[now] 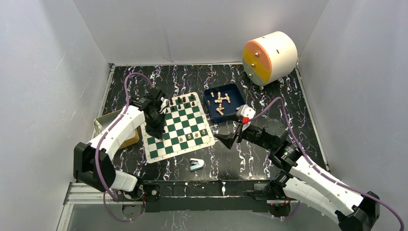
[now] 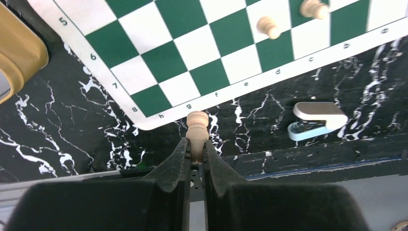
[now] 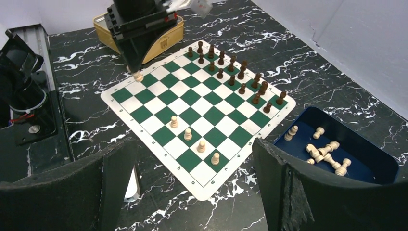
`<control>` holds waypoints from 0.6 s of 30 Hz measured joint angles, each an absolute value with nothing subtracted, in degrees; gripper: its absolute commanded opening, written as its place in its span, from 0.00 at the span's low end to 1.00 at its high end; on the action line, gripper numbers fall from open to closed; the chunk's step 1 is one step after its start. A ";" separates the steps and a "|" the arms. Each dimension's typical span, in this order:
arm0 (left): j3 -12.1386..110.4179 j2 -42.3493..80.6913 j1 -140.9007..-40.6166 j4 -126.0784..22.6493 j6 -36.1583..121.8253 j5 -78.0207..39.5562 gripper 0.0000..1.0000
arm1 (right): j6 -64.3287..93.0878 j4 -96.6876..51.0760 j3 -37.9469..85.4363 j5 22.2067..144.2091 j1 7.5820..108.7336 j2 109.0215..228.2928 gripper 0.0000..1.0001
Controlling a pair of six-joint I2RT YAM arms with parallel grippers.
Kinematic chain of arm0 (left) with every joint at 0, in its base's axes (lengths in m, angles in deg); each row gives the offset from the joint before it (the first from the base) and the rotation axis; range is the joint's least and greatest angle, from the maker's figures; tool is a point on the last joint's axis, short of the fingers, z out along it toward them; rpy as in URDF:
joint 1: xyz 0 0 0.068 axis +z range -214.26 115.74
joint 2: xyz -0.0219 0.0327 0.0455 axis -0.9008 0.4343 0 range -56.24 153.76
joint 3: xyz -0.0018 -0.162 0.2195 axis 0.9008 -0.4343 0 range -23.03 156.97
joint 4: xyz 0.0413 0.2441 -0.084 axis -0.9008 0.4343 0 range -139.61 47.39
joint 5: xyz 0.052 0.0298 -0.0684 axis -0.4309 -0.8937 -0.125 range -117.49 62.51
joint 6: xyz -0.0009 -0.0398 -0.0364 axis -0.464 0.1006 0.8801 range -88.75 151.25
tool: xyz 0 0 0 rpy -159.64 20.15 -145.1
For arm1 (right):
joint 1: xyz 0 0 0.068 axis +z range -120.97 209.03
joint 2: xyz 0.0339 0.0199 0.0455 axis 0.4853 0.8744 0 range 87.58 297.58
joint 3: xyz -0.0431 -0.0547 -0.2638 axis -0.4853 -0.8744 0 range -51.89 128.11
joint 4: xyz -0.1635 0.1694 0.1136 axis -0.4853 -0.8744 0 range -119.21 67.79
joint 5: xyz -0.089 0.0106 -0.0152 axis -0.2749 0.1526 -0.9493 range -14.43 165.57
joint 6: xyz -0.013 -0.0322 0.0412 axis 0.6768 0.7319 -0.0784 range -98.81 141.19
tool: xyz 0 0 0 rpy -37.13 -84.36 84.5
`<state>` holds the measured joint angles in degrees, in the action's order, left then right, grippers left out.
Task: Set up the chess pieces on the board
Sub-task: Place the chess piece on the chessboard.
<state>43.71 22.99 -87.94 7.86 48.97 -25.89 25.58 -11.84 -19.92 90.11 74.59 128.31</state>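
The green and white board (image 1: 179,126) lies left of centre. Dark chess pieces (image 3: 231,72) fill its far two rows. Several light pawns (image 3: 201,145) stand in a line near the board's front edge. My left gripper (image 2: 195,144) is shut on a light tan piece (image 2: 197,126), held over the board's left border; it also shows as the left gripper (image 3: 137,71) in the right wrist view. My right gripper (image 3: 192,144) hangs open above the board's right corner, with nothing between its fingers (image 3: 279,183).
A dark blue tray (image 1: 235,91) right of the board holds several loose light pieces (image 3: 327,151). A light-blue stapler (image 1: 196,164) lies near the front edge. A tan box (image 1: 111,126) sits left of the board. A white and orange drum (image 1: 269,57) lies at the back right.
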 measured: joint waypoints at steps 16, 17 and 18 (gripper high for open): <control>35.93 28.14 -85.25 7.91 47.92 -27.83 0.00 | 22.19 -14.11 -20.62 85.02 74.59 128.88 0.99; 35.69 28.41 -85.25 7.77 47.77 -27.42 0.00 | 22.14 -14.20 -20.62 84.87 74.59 128.88 0.99; 35.47 28.71 -85.25 7.71 47.70 -27.15 0.00 | 22.10 -14.29 -20.62 84.76 74.59 128.88 0.99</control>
